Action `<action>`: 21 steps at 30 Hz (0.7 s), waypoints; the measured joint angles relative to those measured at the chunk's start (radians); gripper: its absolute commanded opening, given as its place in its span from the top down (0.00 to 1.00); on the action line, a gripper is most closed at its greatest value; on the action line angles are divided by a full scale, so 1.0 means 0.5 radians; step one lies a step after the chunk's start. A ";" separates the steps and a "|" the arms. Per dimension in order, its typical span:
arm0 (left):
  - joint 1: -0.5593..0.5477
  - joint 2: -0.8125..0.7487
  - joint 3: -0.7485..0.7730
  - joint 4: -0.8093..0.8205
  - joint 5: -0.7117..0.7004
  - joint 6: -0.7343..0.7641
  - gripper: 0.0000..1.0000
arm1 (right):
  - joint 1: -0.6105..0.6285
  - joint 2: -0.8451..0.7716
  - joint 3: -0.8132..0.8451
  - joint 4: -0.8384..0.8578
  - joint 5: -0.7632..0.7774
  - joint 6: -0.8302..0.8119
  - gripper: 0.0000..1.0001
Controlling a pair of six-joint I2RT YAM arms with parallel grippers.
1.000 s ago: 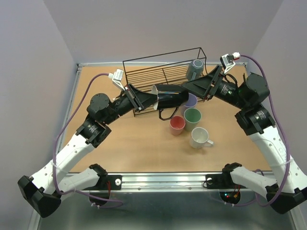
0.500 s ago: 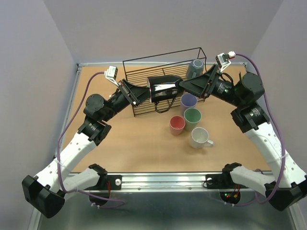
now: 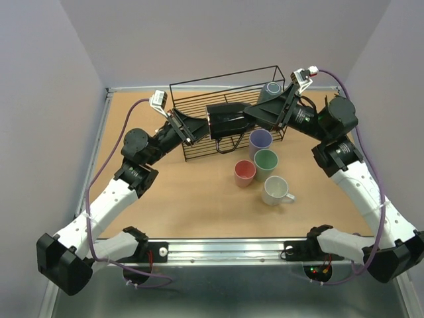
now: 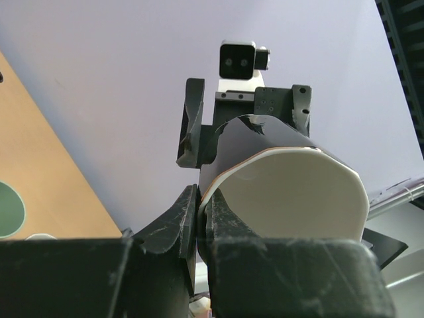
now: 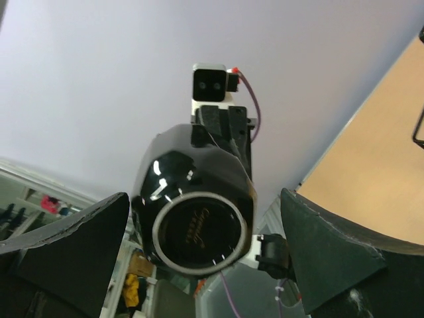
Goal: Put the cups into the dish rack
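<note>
A black mug [image 3: 228, 120] lies on its side in the air over the front of the black wire dish rack [image 3: 199, 101], handle hanging down. My left gripper [image 3: 207, 126] is shut on its rim; in the left wrist view the fingers [image 4: 179, 228] pinch the rim of the pale-insided mug [image 4: 291, 192]. My right gripper [image 3: 249, 118] is open around the mug's base [image 5: 199, 225], fingers [image 5: 66, 245] apart from it on both sides. A grey-blue mug [image 3: 271, 91] sits at the rack's right end. Lavender [image 3: 260, 140], green [image 3: 265, 161] and pink-red [image 3: 244, 172] tumblers and a white mug [image 3: 273, 190] stand on the table.
The rack stands at the back of the wooden table [image 3: 172, 199], close to the back wall. The four loose cups cluster just in front of the rack's right half. The two arms meet over the rack from either side.
Both arms moved only slightly; the black mug stayed over the rack's front. The left gripper stayed shut on its rim, the right stayed at its base.
</note>
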 measured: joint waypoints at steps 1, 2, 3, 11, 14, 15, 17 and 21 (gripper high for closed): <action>0.000 0.014 0.000 0.014 0.010 -0.002 1.00 | 0.000 0.011 -0.002 0.031 -0.002 0.026 0.00; -0.001 0.037 0.000 0.032 0.027 -0.006 1.00 | 0.000 0.020 -0.012 0.080 -0.005 0.060 0.00; -0.001 0.048 0.000 0.038 0.034 -0.007 1.00 | 0.000 0.027 -0.033 0.142 -0.007 0.096 0.00; 0.000 0.124 0.001 0.093 0.050 -0.015 1.00 | 0.002 0.066 -0.094 0.326 -0.014 0.258 0.00; -0.002 0.128 0.002 0.111 0.047 -0.027 1.00 | 0.013 0.067 -0.094 0.340 -0.013 0.268 0.00; -0.002 0.128 0.002 0.115 0.047 -0.030 1.00 | 0.014 0.067 -0.094 0.342 -0.013 0.270 0.01; -0.002 0.129 0.002 0.117 0.044 -0.035 1.00 | 0.021 0.067 -0.094 0.346 -0.012 0.271 0.01; -0.002 0.129 0.002 0.117 0.039 -0.045 1.00 | 0.035 0.067 -0.094 0.345 -0.008 0.270 0.05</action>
